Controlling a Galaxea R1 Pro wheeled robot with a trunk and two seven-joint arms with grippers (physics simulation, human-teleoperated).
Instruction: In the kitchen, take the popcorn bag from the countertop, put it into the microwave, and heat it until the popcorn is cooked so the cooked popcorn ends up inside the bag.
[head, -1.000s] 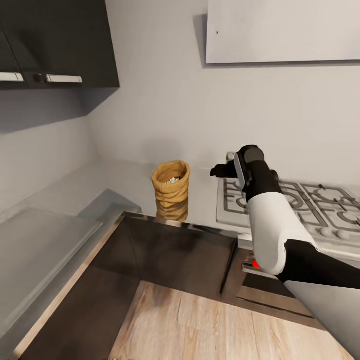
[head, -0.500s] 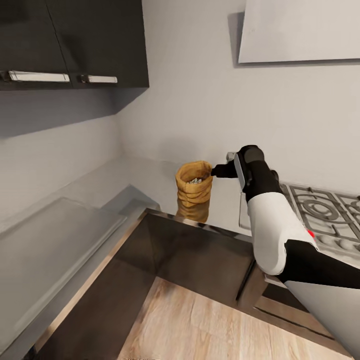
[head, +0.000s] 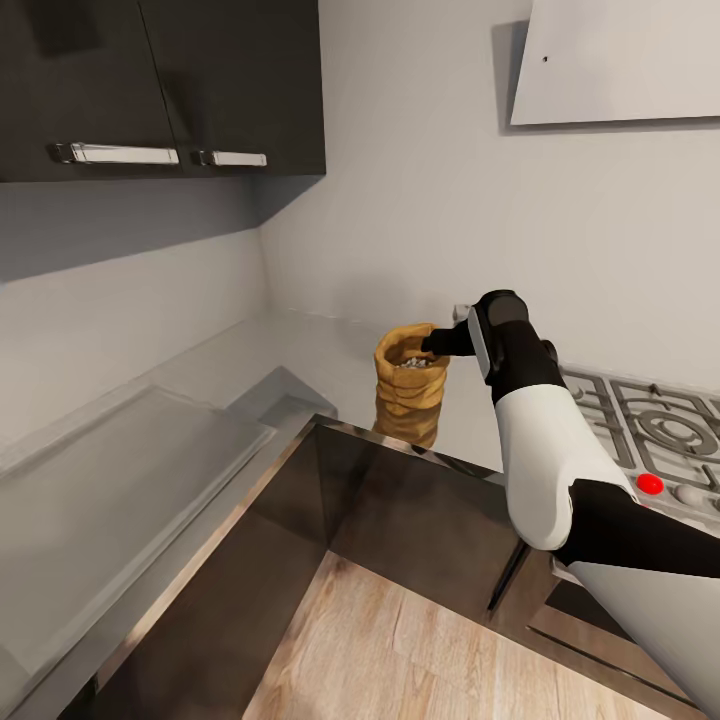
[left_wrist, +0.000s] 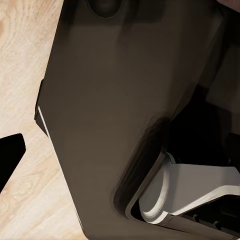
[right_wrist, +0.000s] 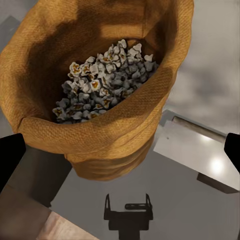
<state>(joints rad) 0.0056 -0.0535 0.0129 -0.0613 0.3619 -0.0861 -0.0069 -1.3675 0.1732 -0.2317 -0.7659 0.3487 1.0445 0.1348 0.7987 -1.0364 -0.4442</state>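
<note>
The tan popcorn bag stands upright on the steel countertop near the inner corner. Whitish-grey popcorn heaps inside the popcorn bag. My right gripper reaches from the right to the bag's rolled rim at its top. In the right wrist view my right gripper is open, its dark fingertips wide apart on either side of the bag's near rim. My left gripper hangs low by my dark base over the wood floor, with one black fingertip at the picture's edge. The microwave is out of view.
A grey gas hob with grey grates and a red light lies right of the bag. Dark wall cabinets hang at the upper left, and a pale hood at the upper right. A second counter run extends along the left wall.
The camera and base have swung, so the whole scene slid rightward in the picture. The bag, which stood apart from my right gripper, now sits right at its fingertips.
</note>
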